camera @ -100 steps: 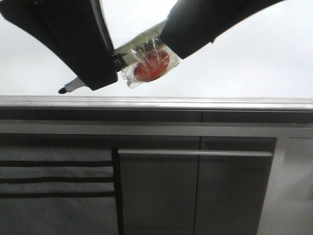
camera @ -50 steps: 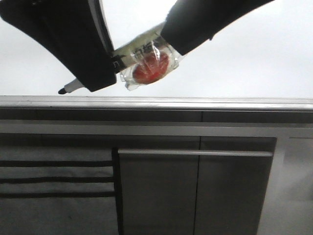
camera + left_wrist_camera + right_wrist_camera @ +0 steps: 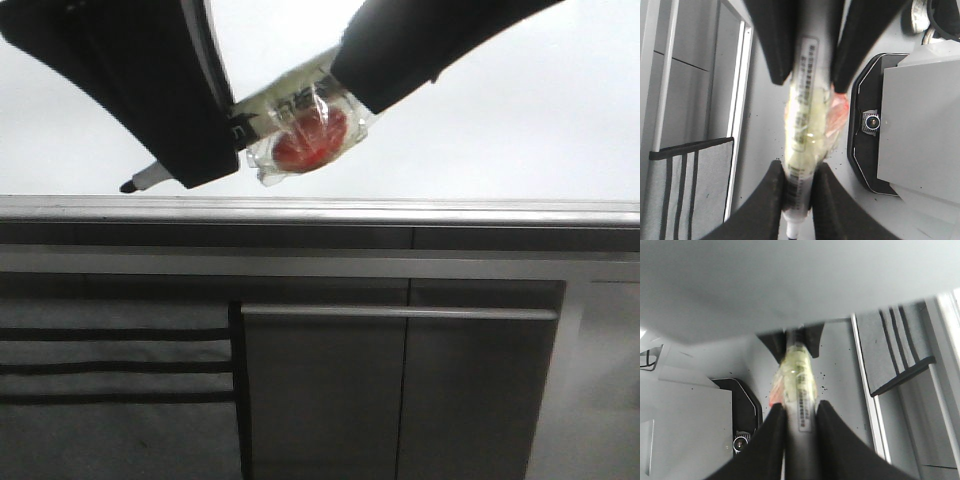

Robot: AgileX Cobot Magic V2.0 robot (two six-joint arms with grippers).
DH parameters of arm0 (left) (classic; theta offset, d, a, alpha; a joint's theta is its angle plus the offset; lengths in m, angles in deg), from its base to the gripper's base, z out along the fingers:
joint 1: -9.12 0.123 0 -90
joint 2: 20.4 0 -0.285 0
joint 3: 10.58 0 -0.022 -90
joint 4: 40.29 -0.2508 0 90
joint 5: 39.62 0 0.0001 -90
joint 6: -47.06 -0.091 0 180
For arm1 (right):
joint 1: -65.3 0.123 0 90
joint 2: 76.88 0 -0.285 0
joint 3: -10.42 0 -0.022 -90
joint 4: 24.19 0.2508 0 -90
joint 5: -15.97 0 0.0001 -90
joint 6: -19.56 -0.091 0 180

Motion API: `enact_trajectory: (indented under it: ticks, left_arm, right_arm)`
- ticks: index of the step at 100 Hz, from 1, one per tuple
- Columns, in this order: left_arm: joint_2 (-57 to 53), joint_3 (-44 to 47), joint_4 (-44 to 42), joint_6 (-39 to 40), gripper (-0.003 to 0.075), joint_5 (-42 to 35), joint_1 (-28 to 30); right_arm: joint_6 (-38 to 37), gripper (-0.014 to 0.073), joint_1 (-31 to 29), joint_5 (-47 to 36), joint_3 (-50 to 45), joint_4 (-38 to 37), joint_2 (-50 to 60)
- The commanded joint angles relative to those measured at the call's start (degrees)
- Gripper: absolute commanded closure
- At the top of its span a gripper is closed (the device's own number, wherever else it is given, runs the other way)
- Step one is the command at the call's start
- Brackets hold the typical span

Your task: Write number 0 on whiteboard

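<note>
The left gripper (image 3: 200, 165) is clamped on the marker (image 3: 285, 105) near its tip end; the black nib (image 3: 130, 185) pokes out beyond the fingers, low and leftward in the front view, just above the grey edge strip (image 3: 320, 208). The right gripper (image 3: 345, 85) is closed on the marker's other end, so both hold 1 pen between them. A clear wrap with a red patch (image 3: 305, 135) clings around the barrel mid-way.

The marker looks light and stiff, but the glossy wrap is probably slippery, so the bare barrel near the nib is the safer hold.

The whiteboard (image 3: 520, 120) spreads white behind both arms. No 0 shows on it yet. Open board lies to the right. Below, the edge strip and cabinet fronts (image 3: 400, 390) bound the room.
</note>
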Motion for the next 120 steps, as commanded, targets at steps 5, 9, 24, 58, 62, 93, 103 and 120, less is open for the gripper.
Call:
enact_trajectory:
  ticks: [5, 9, 24, 58, 62, 93, 103, 120]
  left_arm:
    - [-2.0, -1.8, 1.4, 1.0, 0.0740, -3.0, -0.4]
    - [-2.0, -1.8, 1.3, 1.0, 0.0740, -3.5, -0.4]
    - [-2.7, -1.8, 1.3, 1.4, 0.0694, -7.1, -0.3]
    - [-9.4, -1.5, 3.2, 5.3, 0.0265, -13.5, 5.5]
    - [-10.9, -1.0, 3.3, 6.2, 0.0265, -15.2, 6.7]
    - [-27.7, 15.6, 3.9, 21.1, 0.0295, -34.5, 19.7]
    - [-33.6, 23.0, 3.9, 24.0, 0.0321, -38.4, 23.3]
    - [-39.3, 33.6, 7.0, 24.0, 0.0370, -46.4, 27.3]
  right_arm:
    - [0.3, 0.0610, 0.1, -0.8, 1.8, 1.9, 1.0]
    - [0.3, 0.0622, 0.1, -0.8, 1.8, 1.9, 1.0]
    - [0.3, 0.0621, 0.1, -0.9, 1.8, 1.9, 1.0]
    - [-0.4, 0.0621, -1.8, -3.5, 1.8, 2.4, 2.1]
    - [-0.8, 0.0621, -3.1, -3.4, 1.8, 2.8, 2.4]
    - [-0.8, 0.0621, -23.2, -10.1, -10.5, 28.5, 8.7]
    - [-0.8, 0.0621, -26.0, -10.4, -15.1, 35.2, 9.8]
    - [-5.6, 0.0621, -26.2, -14.1, -16.2, 35.1, 7.3]
